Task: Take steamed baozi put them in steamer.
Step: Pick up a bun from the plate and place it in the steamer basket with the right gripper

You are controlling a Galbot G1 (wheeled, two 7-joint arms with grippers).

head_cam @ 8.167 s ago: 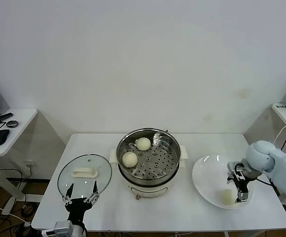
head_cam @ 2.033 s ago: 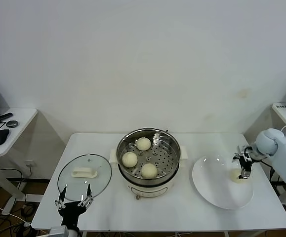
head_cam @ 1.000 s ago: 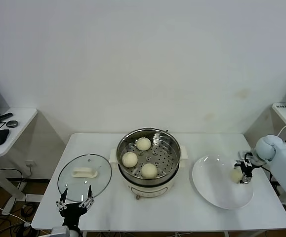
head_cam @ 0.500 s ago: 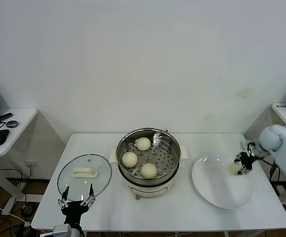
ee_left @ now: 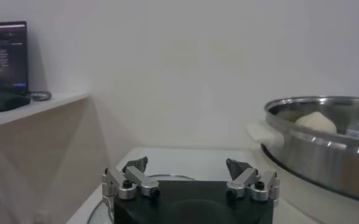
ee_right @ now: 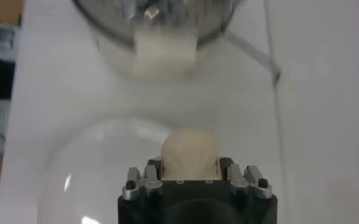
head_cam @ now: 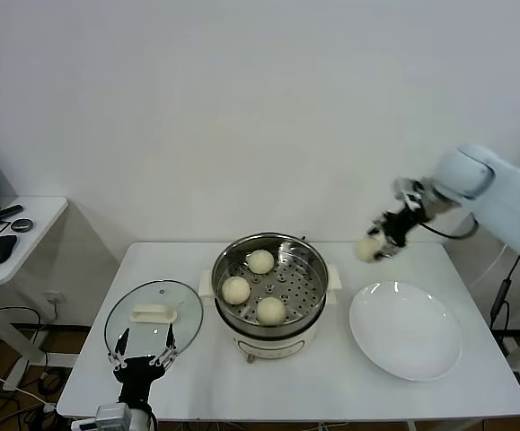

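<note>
Now the right gripper (head_cam: 378, 244) apparently grips a baozi (ee_right: 189, 148) between its fingers, above the table

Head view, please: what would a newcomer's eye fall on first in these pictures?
Probably the right gripper, raised above the table between the steamer and the bare white plate, shut on a pale bun. Next, three more buns sit on the holed tray inside the steamer at the table's middle. The glass lid lies flat on the robot's left, with the open left gripper at its near edge.
</note>
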